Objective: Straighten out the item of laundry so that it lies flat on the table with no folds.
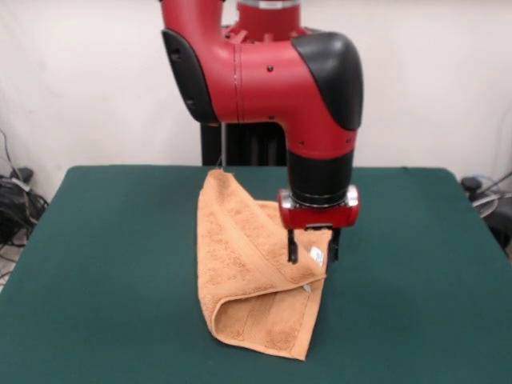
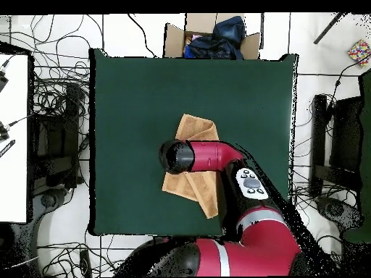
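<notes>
The orange-tan towel (image 1: 240,264) lies on the dark green table (image 1: 104,240), folded over on itself, with one corner pointing to the far side and a doubled edge at the near side. Its white tag (image 1: 316,256) shows at the right edge. My gripper (image 1: 314,254) hangs straight down over that right edge. Its two fingers (image 1: 293,250) stand apart, one on each side of the tag, low at the cloth. In the overhead view the arm's black end (image 2: 176,156) hides the gripper and the towel's middle (image 2: 197,130).
A cardboard box (image 2: 174,40) with dark blue cloth stands beyond the table's far edge in the overhead view. Cables lie on the floor all round. A white surface (image 2: 13,137) is at the left. The black pedestal (image 1: 240,148) is behind the towel.
</notes>
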